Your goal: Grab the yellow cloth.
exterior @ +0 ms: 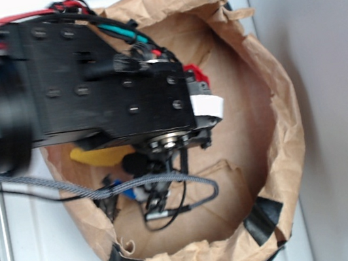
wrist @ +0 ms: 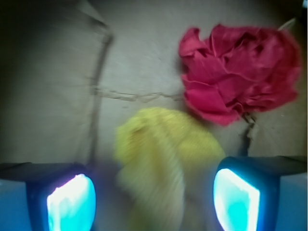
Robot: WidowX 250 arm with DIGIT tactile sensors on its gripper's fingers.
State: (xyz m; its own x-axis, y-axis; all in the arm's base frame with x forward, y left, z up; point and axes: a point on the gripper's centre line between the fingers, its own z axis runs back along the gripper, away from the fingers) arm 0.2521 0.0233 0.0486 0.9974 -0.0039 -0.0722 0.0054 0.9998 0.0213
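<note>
The yellow cloth [wrist: 161, 159] lies crumpled on the brown paper floor of the bag, blurred, between and just beyond my two fingers. My gripper [wrist: 154, 202] is open, its blue-lit pads [wrist: 71, 202] wide apart on either side of the cloth, not closed on it. In the exterior view only a strip of the yellow cloth [exterior: 102, 156] shows under the black arm, which hides most of it; the gripper [exterior: 142, 198] hangs low inside the bag. The red cloth [wrist: 240, 72] lies beyond the yellow one, to the right.
A brown paper bag [exterior: 277, 114] with rolled-down walls and black tape patches surrounds the workspace on a white surface. A small part of the red cloth [exterior: 193, 74] peeks past the arm. Cables loop in front of the arm.
</note>
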